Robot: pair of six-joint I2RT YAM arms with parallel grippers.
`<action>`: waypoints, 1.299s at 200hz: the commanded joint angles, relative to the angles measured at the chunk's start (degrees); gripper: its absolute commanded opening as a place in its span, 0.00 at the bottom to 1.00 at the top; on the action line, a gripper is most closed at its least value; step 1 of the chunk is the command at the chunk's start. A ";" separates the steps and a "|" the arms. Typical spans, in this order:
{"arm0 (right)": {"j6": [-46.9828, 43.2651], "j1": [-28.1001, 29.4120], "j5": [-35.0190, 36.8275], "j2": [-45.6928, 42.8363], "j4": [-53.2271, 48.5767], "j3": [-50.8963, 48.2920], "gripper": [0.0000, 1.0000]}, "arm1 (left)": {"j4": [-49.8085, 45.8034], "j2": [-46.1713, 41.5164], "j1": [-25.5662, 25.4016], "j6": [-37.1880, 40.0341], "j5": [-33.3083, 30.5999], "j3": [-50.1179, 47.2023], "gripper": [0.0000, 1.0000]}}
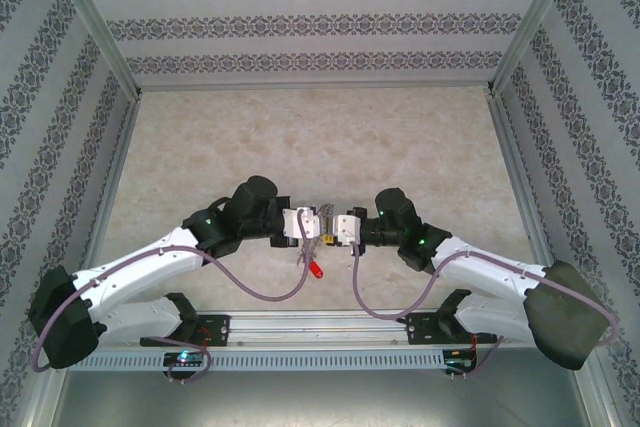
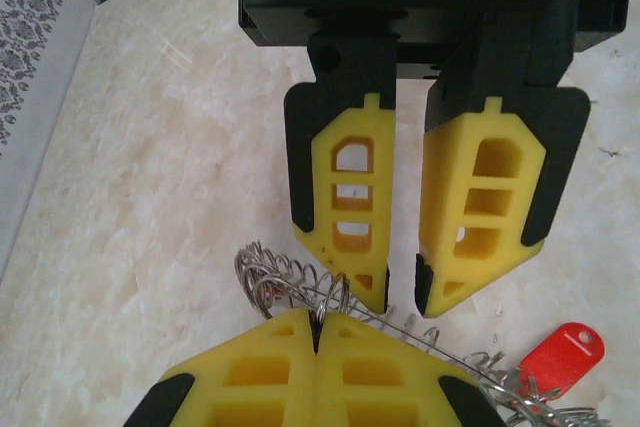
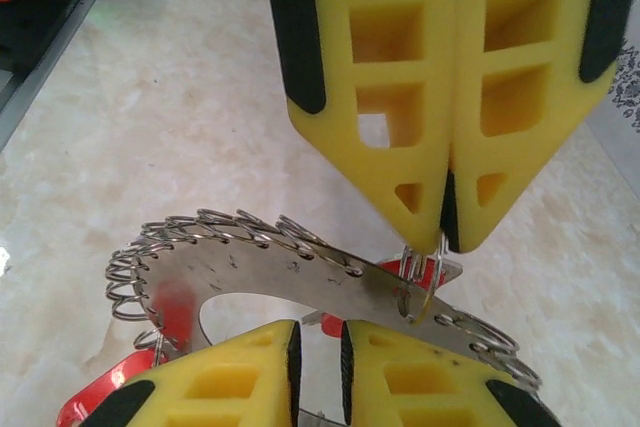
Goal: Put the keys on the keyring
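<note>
The keyring (image 3: pixel 280 272) is a flat silvery arc fringed with small wire rings, held up between the two grippers. My left gripper (image 3: pixel 443 237) comes down from the top of the right wrist view and is shut on one small ring (image 3: pixel 418 282) at the plate's edge. My right gripper (image 3: pixel 318 332) stands just under the plate with its jaws slightly apart and nothing pinched. The left wrist view has the left gripper (image 2: pixel 318 319) shut on that ring, the right gripper (image 2: pixel 402 297) parted opposite. Red-headed keys (image 2: pixel 565 352) (image 3: pixel 90 397) (image 1: pixel 316 272) hang from the keyring; one dangles below the grippers.
The marble-patterned table (image 1: pixel 320 137) stretches away behind the grippers. Patterned walls (image 1: pixel 320 22) close it in at the back and sides. A metal rail (image 1: pixel 320 332) with the arm bases runs along the near edge.
</note>
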 commanded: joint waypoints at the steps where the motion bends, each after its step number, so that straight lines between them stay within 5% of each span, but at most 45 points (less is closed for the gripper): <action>1: 2.94 -0.28 2.65 0.51 0.49 1.76 0.22 | -4.11 0.70 -0.10 0.57 -0.02 2.33 0.00; 260: 10.02 -0.20 -2.00 3.67 7.35 1.54 0.17 | -3.13 2.81 -0.19 -2.24 -1.14 3.90 0.00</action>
